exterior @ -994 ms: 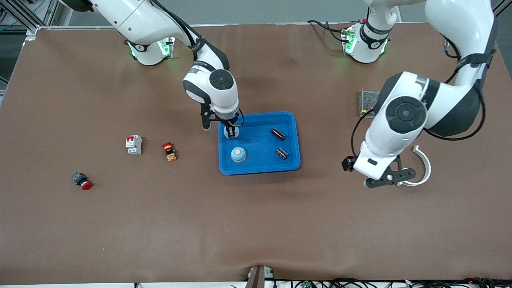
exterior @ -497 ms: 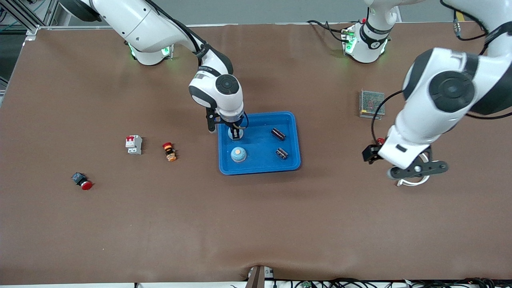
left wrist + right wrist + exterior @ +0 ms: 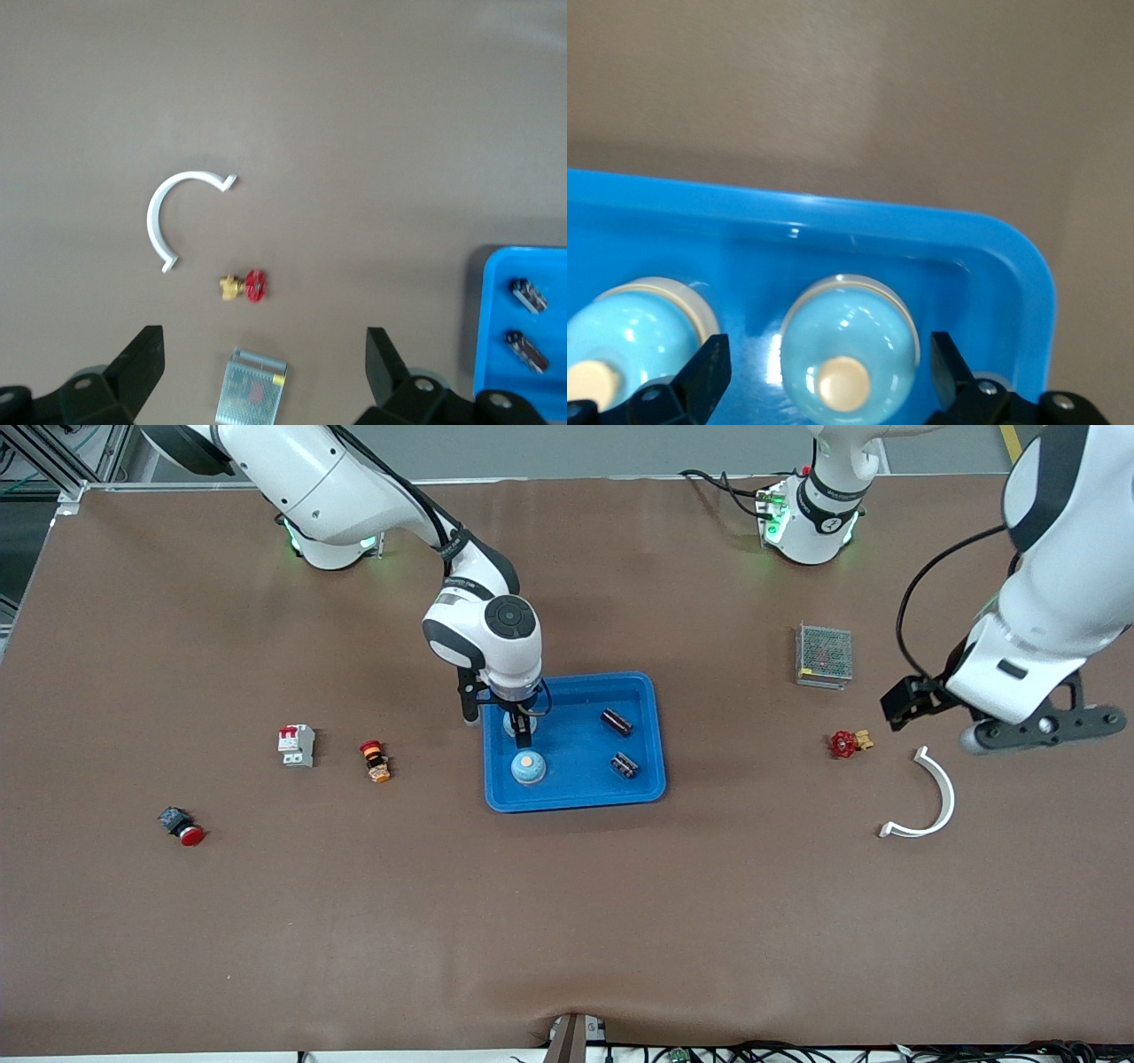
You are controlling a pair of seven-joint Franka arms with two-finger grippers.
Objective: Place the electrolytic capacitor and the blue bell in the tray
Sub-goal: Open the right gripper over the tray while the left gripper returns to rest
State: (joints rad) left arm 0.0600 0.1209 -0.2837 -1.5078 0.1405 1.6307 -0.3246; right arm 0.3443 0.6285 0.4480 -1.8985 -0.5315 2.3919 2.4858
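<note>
Brown tabletop carries the tray (image 3: pixel 645 691); the right gripper (image 3: pixel 522 732), jaws apart, straddles a blue bell (image 3: pixel 846 354) inside it (lift straight up). Left gripper (image 3: pixel 1036 726) rises open.

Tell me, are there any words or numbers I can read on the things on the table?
None can be read.
White arm segment above the shallow bright-blue plastic tray: a line of dark print, too small to read.
White and red block-shaped switch: any markings too small to read.
Grey metal mesh box: yellow corner label, unreadable.
</note>
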